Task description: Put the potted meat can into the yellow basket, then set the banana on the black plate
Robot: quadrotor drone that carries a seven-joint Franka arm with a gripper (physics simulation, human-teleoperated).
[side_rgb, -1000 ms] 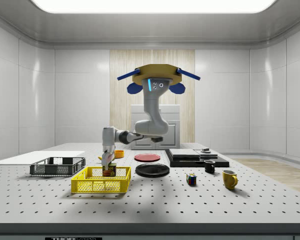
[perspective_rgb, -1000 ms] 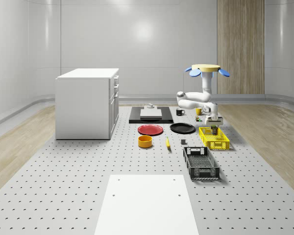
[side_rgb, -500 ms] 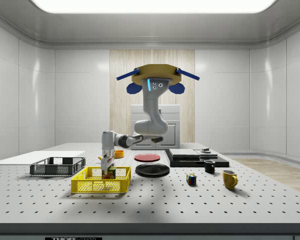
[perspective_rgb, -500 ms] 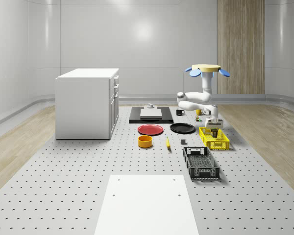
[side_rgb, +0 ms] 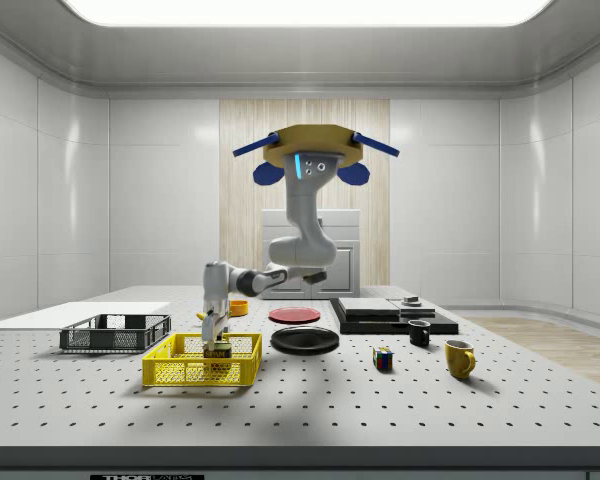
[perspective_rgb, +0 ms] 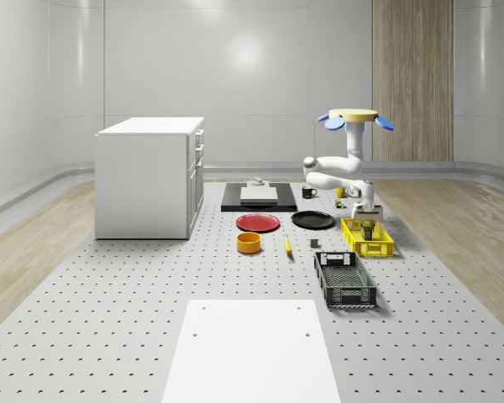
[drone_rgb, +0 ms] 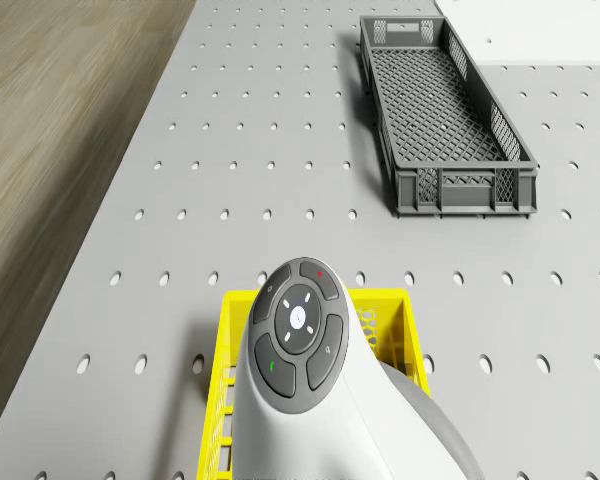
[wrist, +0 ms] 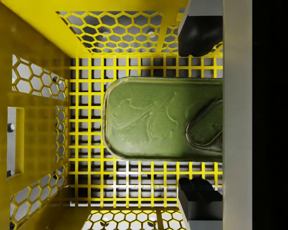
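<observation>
Our drone [side_rgb: 315, 160] hovers beside the yellow basket [side_rgb: 202, 361]; our gripper [wrist: 199, 108] has its fingers [wrist: 200, 34] apart around the can [wrist: 153, 120] inside it — lifting crooked could snag and tip it.

The room is evenly bright under a broad ceiling panel [side_rgb: 300, 10], which glares white in the side view. A soft highlight sits on the back wall [perspective_rgb: 248, 54]. Shadows on the table [side_rgb: 400, 400] are faint and diffuse. Inside the basket [wrist: 43, 120] the light is dimmer, with dark corners.
</observation>
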